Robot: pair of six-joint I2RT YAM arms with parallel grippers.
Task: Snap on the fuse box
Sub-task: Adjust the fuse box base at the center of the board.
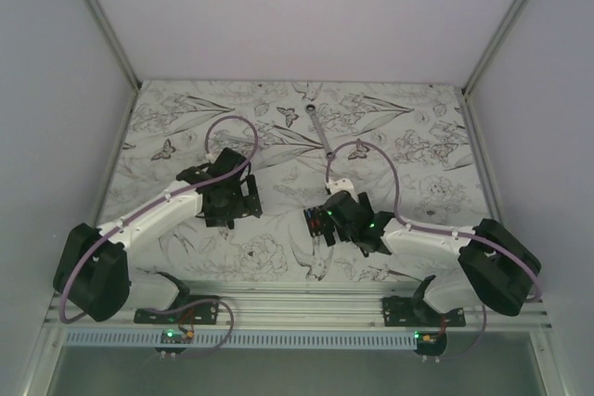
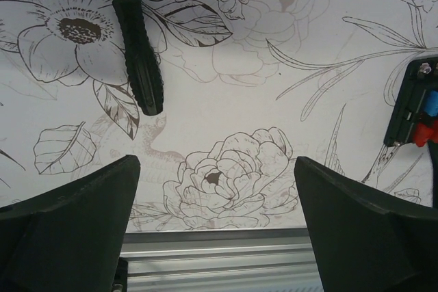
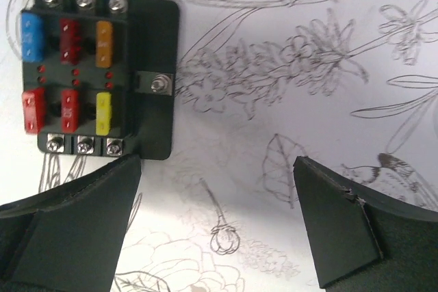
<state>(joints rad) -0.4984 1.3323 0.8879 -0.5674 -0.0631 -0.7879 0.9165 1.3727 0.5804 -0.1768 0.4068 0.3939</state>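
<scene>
A screwdriver (image 2: 137,56) lies apart from the fuse box (image 3: 99,73); left gripper (image 2: 215,169) and right gripper (image 3: 217,163) both gape wide, holding nothing

Top external: high, behind the arm bases, looking down and forward over the whole floral table (image 1: 278,127), far off. Left wrist: close over the table, rail (image 2: 219,258) at frame bottom, fuse box (image 2: 410,104) cut off at right edge. Right wrist: close, looking down, same box at upper left.
</scene>
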